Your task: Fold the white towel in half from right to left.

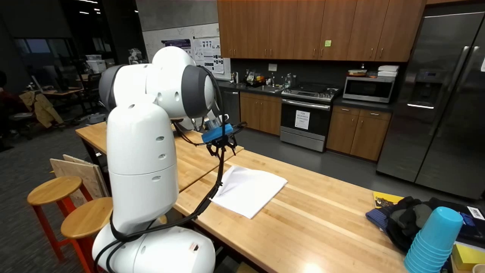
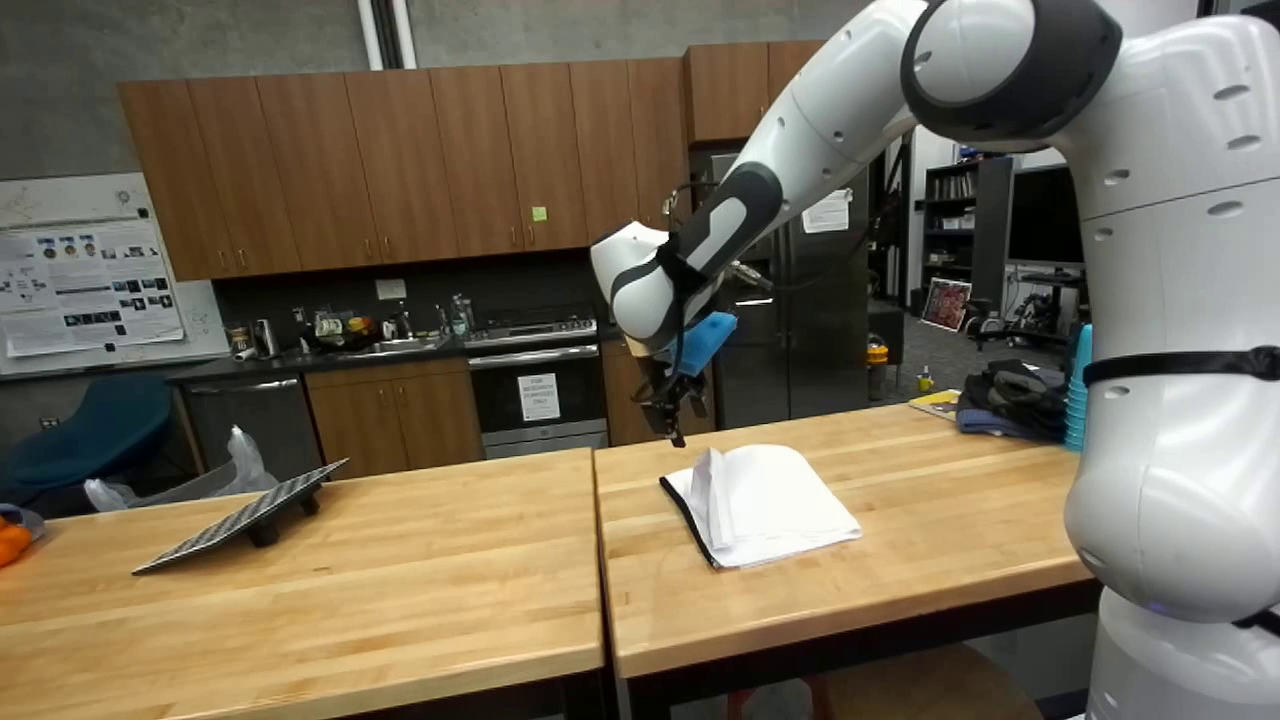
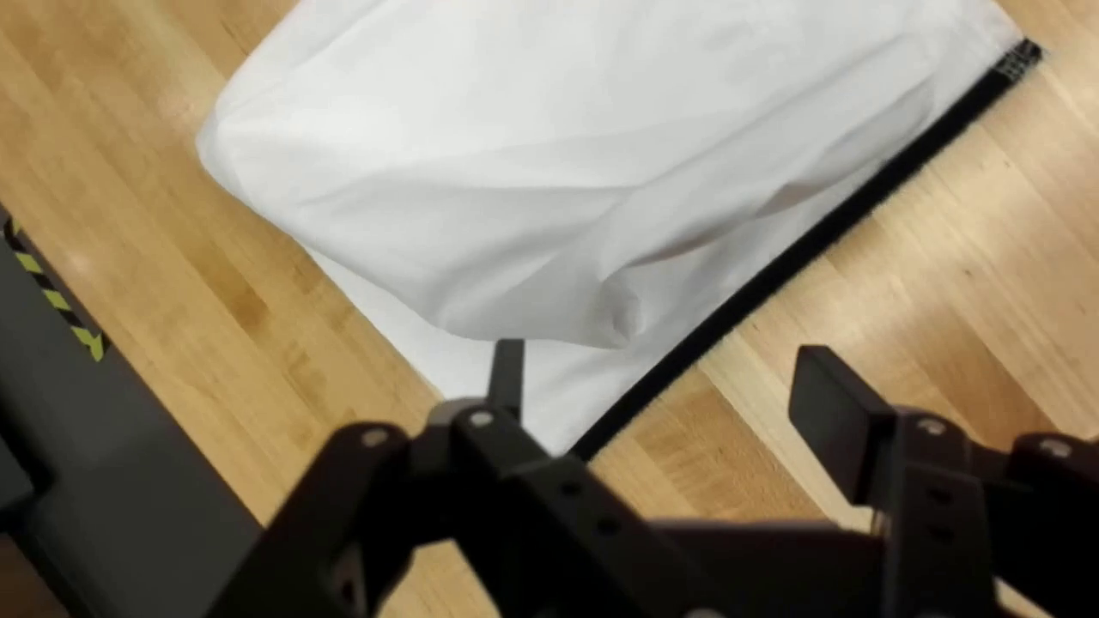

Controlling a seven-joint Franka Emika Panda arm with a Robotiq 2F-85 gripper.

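The white towel (image 1: 252, 191) lies folded over on the wooden table, and it also shows in an exterior view (image 2: 785, 505). In the wrist view the towel (image 3: 515, 172) has a rumpled upper layer with a raised fold near a black-edged side of the lower layer. The lower layer shows at the near corner and along that black edge. My gripper (image 1: 223, 152) is above the table by the towel's far end, apart from the cloth; it also shows in an exterior view (image 2: 685, 425). In the wrist view the gripper's fingers (image 3: 657, 365) are wide apart with nothing between them.
The wooden table (image 1: 318, 212) meets another table (image 2: 400, 560) at a seam near the towel. A stack of blue cups (image 1: 432, 242) and dark clothing (image 1: 413, 216) lie at its far end. A tilted dark panel (image 2: 245, 515) stands on the adjoining table.
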